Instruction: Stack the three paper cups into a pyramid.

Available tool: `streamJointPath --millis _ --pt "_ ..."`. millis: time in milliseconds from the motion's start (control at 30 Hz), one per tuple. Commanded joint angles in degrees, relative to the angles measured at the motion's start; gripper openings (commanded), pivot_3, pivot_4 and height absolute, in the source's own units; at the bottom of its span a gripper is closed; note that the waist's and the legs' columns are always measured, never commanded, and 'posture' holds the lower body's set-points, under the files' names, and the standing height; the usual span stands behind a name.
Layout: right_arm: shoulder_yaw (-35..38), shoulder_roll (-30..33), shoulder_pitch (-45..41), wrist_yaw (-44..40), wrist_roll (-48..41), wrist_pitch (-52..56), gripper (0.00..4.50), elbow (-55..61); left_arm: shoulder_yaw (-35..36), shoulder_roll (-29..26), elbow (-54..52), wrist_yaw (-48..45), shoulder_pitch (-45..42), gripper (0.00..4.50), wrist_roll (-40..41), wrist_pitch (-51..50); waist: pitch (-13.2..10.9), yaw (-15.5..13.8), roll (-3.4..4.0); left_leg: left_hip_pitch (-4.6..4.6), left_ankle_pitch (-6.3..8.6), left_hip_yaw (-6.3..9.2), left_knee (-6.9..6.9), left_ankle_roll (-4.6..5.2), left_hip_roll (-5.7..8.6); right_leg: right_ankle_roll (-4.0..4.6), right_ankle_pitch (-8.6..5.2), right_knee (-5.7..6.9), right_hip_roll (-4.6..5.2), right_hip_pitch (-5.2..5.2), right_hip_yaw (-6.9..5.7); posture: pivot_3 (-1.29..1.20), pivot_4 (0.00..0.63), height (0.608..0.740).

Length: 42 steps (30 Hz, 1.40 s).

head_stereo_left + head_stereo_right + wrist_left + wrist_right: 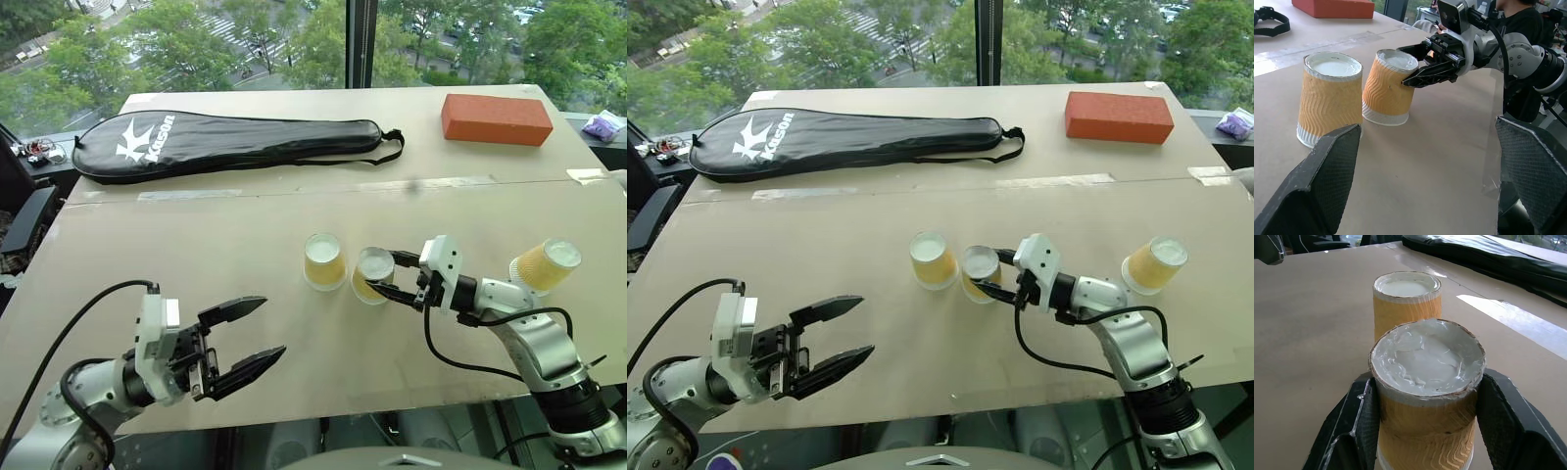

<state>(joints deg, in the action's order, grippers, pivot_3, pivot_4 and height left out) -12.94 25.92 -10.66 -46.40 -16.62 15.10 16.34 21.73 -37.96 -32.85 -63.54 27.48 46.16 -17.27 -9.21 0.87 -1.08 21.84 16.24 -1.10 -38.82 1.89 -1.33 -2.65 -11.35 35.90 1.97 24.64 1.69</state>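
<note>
Nearest, the left end effector [245,338] hangs released above the tabletop [294,333]. The right end effector [397,277] grasps an upturned, tilted middle cup [370,274], ribbed tan with white base, just beside an upside-down cup [324,261]. The third cup [545,265] stands upside down farther right.

- The two upside-down pale yellow-tan paper cups, the left cup [324,260] and the middle cup [372,274], stand almost touching: no pincer fits between them.
- The right pincer [396,277] is clamped on the middle cup, blocking its right side.
- Bare tan worktop [196,245] lies open left of and before the cups.
- The third paper cup [545,265] sits well apart, right.
- A black racket bag [230,143] and orange brick [496,118] occupy the far edge.
</note>
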Motion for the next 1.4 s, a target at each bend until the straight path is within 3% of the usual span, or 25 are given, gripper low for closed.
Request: streamJointPath --millis 33,533,567,600,667,700,1100,1200,1400 --pt "-1.2 -0.4 -0.9 0.7 2.9 -1.5 2.04 -2.5 0.9 0.0 -1.2 -0.4 0.5 4.50 0.2 1.0 0.0 0.1 -0.03 -0.04 0.00 0.00 0.00 0.00 0.00 0.00 0.00 0.02 -0.02 -0.01 0.01 0.00 0.150 0.740" --pt "-1.7 -3.4 -4.9 0.6 4.0 -1.7 2.04 -7.3 0.0 0.1 -0.4 -0.3 -1.3 4.50 -0.5 1.4 0.1 0.1 -0.15 -0.08 0.00 0.01 0.00 0.00 -0.01 0.04 0.02 0.05 -0.03 -0.04 0.01 0.00 0.150 0.740" --pt "-1.2 -3.4 -4.9 0.7 3.7 -1.3 3.02 -7.5 -0.1 0.1 -0.3 -0.3 -1.4 4.50 -0.5 1.4 0.1 0.1 -0.15 -0.08 0.00 0.01 0.00 0.00 -0.01 0.03 0.02 0.05 -0.03 -0.04 0.01 0.00 0.150 0.740" --pt "-0.9 -3.3 -4.9 0.6 3.5 -1.2 3.20 -7.6 -0.1 0.1 -0.3 -0.3 -1.6 4.50 -0.6 1.3 0.1 0.1 -0.15 -0.08 0.00 0.01 0.00 0.00 -0.02 0.04 0.02 0.05 -0.03 -0.04 0.01 0.00 0.150 0.740" --pt "0.1 -3.0 -4.8 0.7 3.4 -1.5 4.18 -7.5 -0.2 0.0 -0.2 -0.3 -2.1 4.50 -0.5 1.1 0.1 0.0 -0.10 -0.05 0.00 0.00 0.00 0.00 -0.01 0.05 0.03 0.04 -0.03 -0.03 0.01 0.00 0.150 0.740" --pt "0.6 -3.0 -4.7 0.9 3.3 -1.9 4.37 -7.4 -0.3 0.0 -0.2 -0.3 -2.3 4.50 -0.5 1.0 0.1 0.0 -0.10 0.00 0.00 0.00 0.00 0.00 -0.01 0.12 0.07 0.04 0.00 0.00 0.01 0.00 0.150 0.740" --pt "13.4 4.1 0.7 0.0 -7.7 3.7 4.37 6.5 -5.0 -1.2 -1.3 -0.3 -7.9 4.50 0.4 -1.3 0.1 -0.2 -0.09 0.06 0.00 0.00 0.00 0.00 0.02 0.04 0.02 0.02 0.01 0.01 -0.02 0.00 0.150 0.740" --pt "18.6 6.5 2.6 2.7 -8.8 6.2 4.37 9.8 -6.7 -1.2 -1.1 0.0 -11.0 4.50 1.3 -2.6 0.0 -0.3 -0.05 0.05 0.00 0.00 0.00 0.00 0.03 0.03 0.02 0.02 0.00 0.00 -0.01 0.00 0.150 0.740" --pt "31.4 9.5 7.2 15.6 -2.2 10.4 4.37 11.9 -10.0 -1.3 0.7 -2.3 -16.1 4.50 1.5 -3.3 0.0 -0.4 -0.07 0.06 0.00 -0.09 0.00 0.00 0.09 0.04 0.03 0.01 -0.01 0.01 0.00 0.00 0.150 0.740"
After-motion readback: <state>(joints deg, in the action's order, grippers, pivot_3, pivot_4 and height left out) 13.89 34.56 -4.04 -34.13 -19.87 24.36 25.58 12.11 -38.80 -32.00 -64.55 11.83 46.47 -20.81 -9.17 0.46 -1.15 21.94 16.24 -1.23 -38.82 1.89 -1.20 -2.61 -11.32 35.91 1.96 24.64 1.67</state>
